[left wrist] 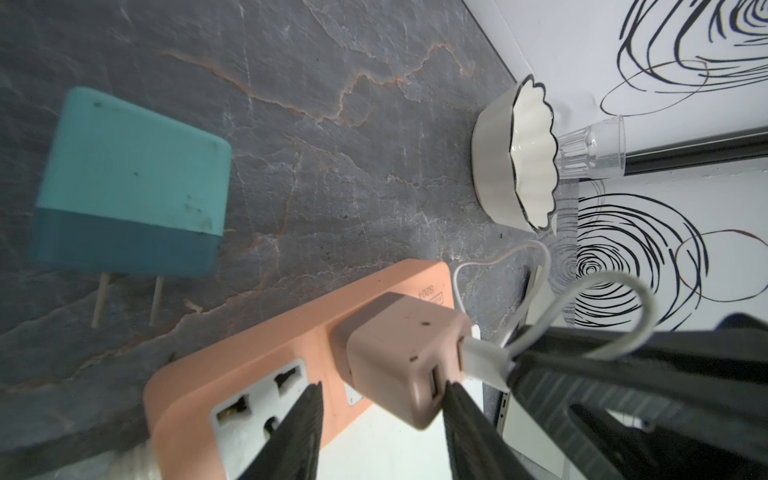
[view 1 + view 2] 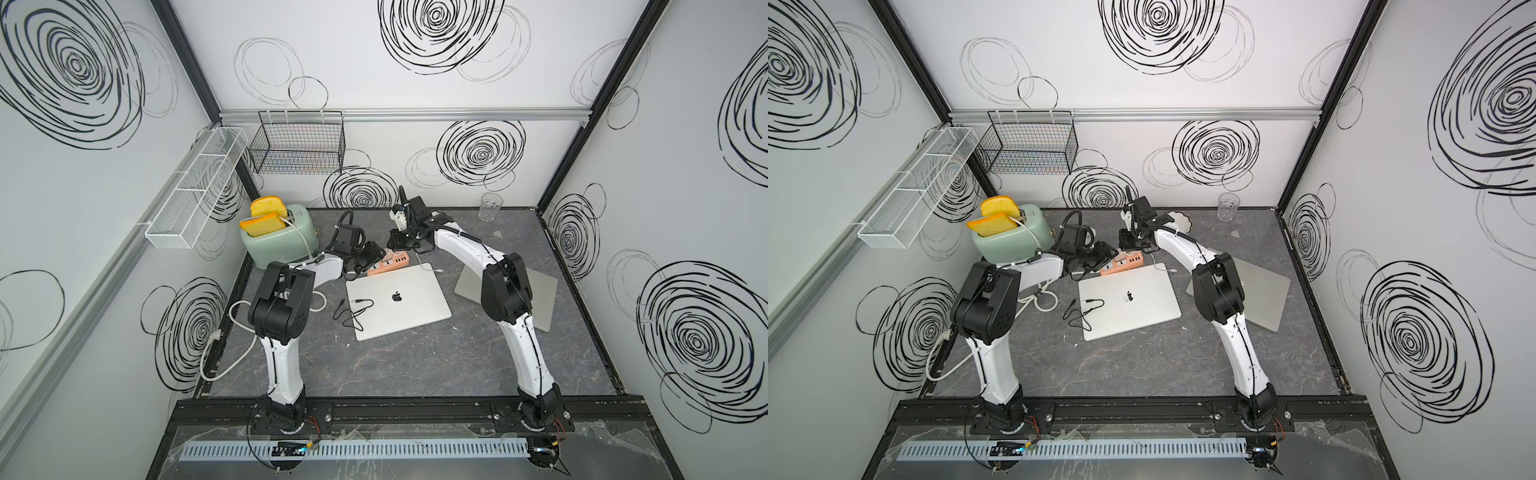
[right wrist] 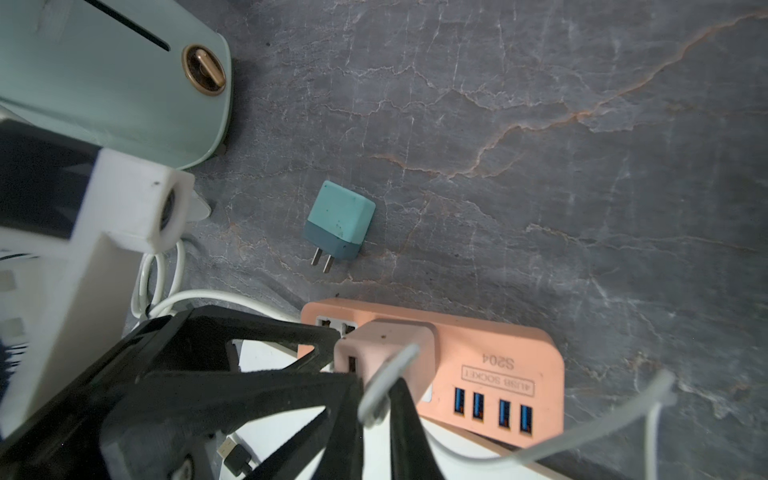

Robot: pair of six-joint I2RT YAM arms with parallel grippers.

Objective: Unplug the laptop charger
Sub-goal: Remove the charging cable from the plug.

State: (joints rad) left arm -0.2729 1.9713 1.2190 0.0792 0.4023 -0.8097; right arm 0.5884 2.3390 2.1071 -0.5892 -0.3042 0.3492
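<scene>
A pink charger cube [image 1: 407, 353] [image 3: 382, 345] sits plugged into the orange power strip [image 1: 249, 353] [image 3: 498, 345] behind the closed silver laptop [image 2: 397, 299]. A white cable [image 1: 623, 299] [image 3: 582, 436] runs from the cube's face. My right gripper [image 3: 376, 399] [image 2: 395, 243] is shut on the cable's white plug [image 3: 386, 374] [image 1: 484, 357] right at the cube. My left gripper [image 1: 380, 386] [image 2: 365, 257] is open and straddles the cube. One of its fingers lies over the strip's socket face and the other sits against the cube's side.
A loose teal plug adapter [image 3: 340, 220] [image 1: 133, 166] lies behind the strip. A mint toaster [image 2: 276, 237] holding bread stands at the back left. A fluted white dish [image 1: 515, 153] and a glass [image 2: 490, 206] stand near the back wall. A grey slab [image 2: 540, 291] lies under the right arm, and a black cable [image 2: 353, 309] rests on the laptop.
</scene>
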